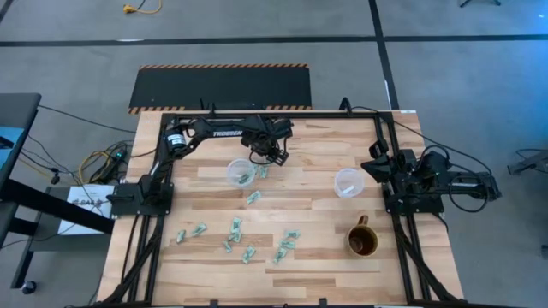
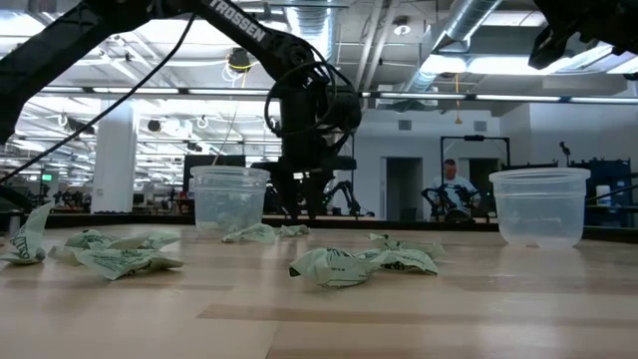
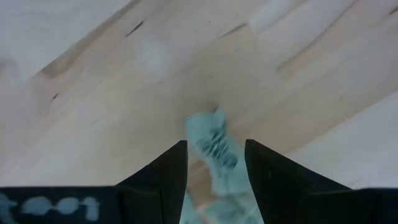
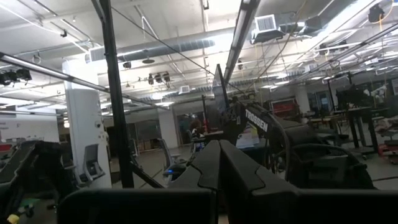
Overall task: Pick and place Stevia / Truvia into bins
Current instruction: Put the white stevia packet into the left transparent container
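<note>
My left gripper [image 1: 274, 159] hangs open, pointing down, just right of the left bin [image 1: 240, 173], a clear cup with something green inside. One green-and-white Stevia sachet [image 3: 219, 157] lies flat on the wood between its two fingers [image 3: 166, 171] with a gap on each side; it shows in the high view as the sachet [image 1: 263, 171]. Several more sachets [image 1: 235, 228] lie scattered over the table's near middle. The right bin [image 1: 348, 182] stands toward the right. My right gripper [image 4: 219, 155] is shut and parked at the table's right edge, aimed out into the room.
A brown mug [image 1: 362, 240] stands near the right front, close to the right arm's base. Crumpled sachets [image 2: 359, 263] lie in front of the cups in the low view. Bare wood lies between the two cups and along the far edge.
</note>
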Motion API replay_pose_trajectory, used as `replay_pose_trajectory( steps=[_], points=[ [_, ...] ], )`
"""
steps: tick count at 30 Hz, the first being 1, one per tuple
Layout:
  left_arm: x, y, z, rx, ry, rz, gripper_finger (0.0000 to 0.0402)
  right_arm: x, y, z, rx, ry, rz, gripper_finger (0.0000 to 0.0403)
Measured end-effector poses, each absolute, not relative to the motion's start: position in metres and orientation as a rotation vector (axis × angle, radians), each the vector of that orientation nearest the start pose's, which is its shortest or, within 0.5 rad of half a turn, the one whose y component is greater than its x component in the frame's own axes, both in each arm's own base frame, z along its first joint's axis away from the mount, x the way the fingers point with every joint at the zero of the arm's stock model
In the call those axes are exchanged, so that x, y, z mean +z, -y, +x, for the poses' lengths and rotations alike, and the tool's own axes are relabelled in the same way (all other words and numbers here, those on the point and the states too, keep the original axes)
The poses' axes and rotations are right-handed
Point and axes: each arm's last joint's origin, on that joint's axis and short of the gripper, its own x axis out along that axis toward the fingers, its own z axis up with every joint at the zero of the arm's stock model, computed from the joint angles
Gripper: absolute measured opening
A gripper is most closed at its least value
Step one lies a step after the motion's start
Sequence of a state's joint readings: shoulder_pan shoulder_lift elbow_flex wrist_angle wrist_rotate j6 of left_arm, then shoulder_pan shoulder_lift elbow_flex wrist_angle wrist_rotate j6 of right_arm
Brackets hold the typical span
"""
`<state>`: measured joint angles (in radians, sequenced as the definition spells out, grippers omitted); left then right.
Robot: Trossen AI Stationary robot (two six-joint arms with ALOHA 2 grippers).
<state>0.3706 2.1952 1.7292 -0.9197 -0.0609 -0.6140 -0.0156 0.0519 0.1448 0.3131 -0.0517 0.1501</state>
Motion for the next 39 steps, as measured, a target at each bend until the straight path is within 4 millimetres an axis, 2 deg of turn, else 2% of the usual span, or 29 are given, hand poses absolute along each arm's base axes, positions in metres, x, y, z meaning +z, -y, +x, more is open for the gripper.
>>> replay_pose_trajectory(
  steps=[8, 21, 27, 34, 39],
  points=[
    [0.158, -0.158, 0.404, 0.789, -1.251, -0.746, 0.0149, 0.238, 0.0, 0.084, 0.066, 0.402, 0.134, 0.0],
    [0.158, -0.157, 0.405, 0.776, -1.246, -0.752, 0.0149, 0.238, 0.0, 0.084, 0.066, 0.403, 0.134, 0.0],
    [0.145, -0.156, 0.41, 0.761, -1.262, -0.757, 0.0149, 0.238, 0.0, 0.084, 0.066, 0.403, 0.134, 0.0],
    [0.143, -0.156, 0.41, 0.755, -1.276, -0.714, 0.0149, 0.237, 0.0, 0.084, 0.066, 0.396, 0.135, 0.0],
    [0.144, -0.156, 0.41, 0.735, -1.284, -0.671, 0.012, 0.236, 0.0, 0.084, 0.065, 0.387, 0.135, 0.0]
  ],
)
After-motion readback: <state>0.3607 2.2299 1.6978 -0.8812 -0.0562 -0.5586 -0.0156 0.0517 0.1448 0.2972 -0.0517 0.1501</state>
